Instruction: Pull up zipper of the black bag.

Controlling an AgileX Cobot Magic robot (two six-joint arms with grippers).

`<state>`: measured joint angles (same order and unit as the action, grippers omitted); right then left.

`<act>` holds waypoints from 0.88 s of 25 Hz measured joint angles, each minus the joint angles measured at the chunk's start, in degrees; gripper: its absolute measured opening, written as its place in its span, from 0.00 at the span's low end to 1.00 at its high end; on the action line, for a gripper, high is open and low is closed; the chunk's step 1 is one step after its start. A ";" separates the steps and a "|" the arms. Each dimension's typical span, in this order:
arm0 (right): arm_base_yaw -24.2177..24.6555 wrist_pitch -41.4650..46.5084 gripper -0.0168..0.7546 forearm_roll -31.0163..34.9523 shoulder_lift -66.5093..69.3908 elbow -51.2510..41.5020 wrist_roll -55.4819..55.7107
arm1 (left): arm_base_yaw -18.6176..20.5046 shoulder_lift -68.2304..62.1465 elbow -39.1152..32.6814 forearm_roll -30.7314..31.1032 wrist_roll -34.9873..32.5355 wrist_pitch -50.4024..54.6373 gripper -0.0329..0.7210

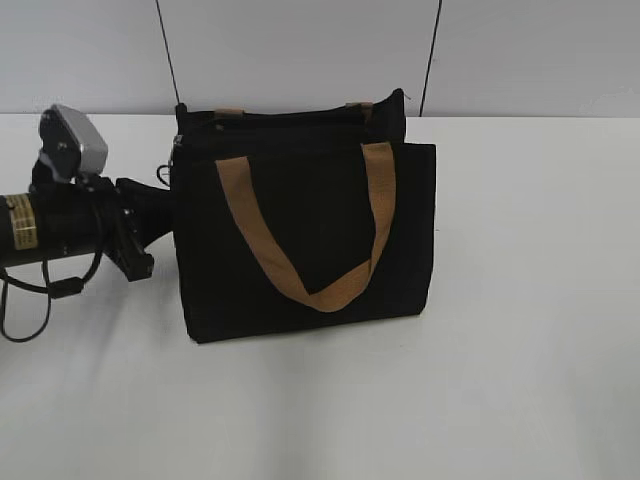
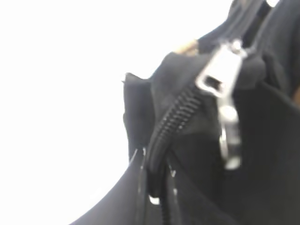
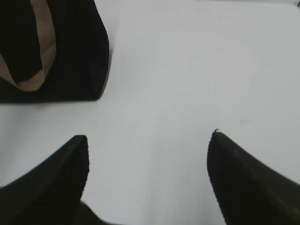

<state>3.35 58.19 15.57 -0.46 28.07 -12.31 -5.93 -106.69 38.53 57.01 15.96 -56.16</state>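
The black bag [image 1: 300, 235] stands upright mid-table with its tan handles hanging down the front. Its zipper [image 1: 285, 120] runs along the top edge. My left gripper [image 1: 160, 195] is at the bag's upper left corner. In the left wrist view the left gripper [image 2: 157, 187] is shut on the end of the black zipper [image 2: 176, 119]. The silvery slider and pull tab [image 2: 228, 140] hang just beyond the fingers, not held. My right gripper [image 3: 147, 140] is open and empty over bare table, to the right of the bag [image 3: 70, 56]. It is out of the exterior view.
The white table [image 1: 520, 350] spreads around the bag. A pale wall [image 1: 300, 50] with two dark cables rises behind the bag. The left arm's cable loops over the table at the left edge [image 1: 30, 300].
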 joint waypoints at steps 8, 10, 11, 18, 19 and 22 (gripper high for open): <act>0.00 -16.45 0.79 7.27 12.07 2.76 0.39 | 0.00 12.94 -0.04 1.39 7.54 11.01 0.08; 0.00 -18.01 0.79 8.41 17.36 3.39 -1.07 | 0.00 15.22 -0.04 1.51 7.63 13.82 0.08; 0.00 -18.23 0.79 8.79 19.74 4.10 -2.80 | 0.00 16.20 -0.04 1.53 7.57 14.65 0.08; -0.08 -17.57 0.79 15.19 37.43 12.72 -17.38 | 0.00 19.27 0.51 2.03 7.44 17.02 0.08; -0.66 -16.90 0.78 16.03 39.76 14.21 -18.83 | 0.00 20.00 0.51 2.08 7.44 17.28 0.08; -5.11 -16.13 0.77 16.72 46.22 18.15 -21.35 | 0.00 22.07 0.77 2.21 7.93 17.53 0.08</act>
<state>-1.76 42.06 32.29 45.76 46.22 -33.66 -5.93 -84.63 39.30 59.22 23.89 -38.64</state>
